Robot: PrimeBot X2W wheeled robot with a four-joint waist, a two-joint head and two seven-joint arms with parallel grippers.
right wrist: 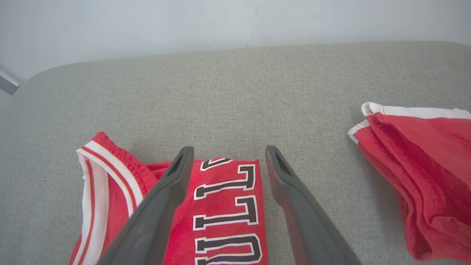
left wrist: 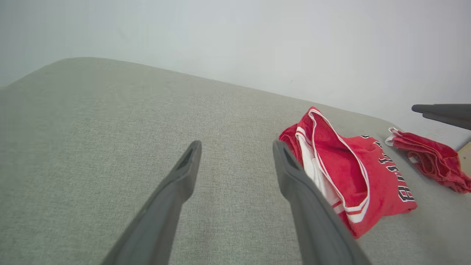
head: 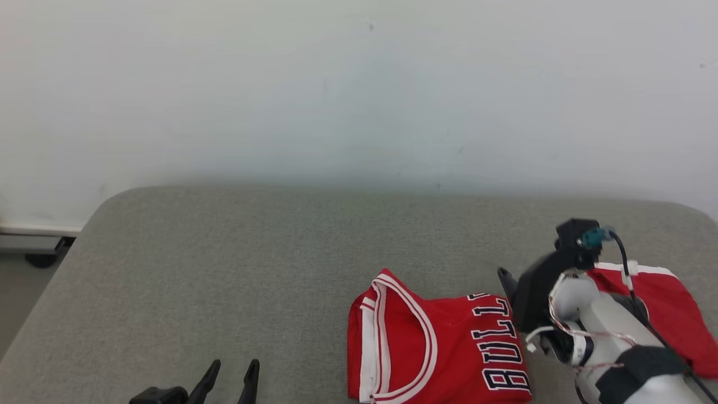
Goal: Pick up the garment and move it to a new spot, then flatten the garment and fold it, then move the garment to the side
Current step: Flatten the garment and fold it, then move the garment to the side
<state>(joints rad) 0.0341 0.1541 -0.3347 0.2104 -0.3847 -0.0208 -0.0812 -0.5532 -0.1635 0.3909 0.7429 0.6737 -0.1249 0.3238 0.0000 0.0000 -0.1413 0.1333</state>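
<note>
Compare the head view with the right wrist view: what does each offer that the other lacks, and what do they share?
Head view adds: the left gripper, jaws open, at the lower left; the right arm's pale forearm with its black cable; a strip of floor at the far left.
Right wrist view adds: a close look along the right gripper, whose open jaws frame the lettering on the red Bulls jersey.
Shared: that jersey, a second red garment to its right, the grey fabric surface and the white wall.
</note>
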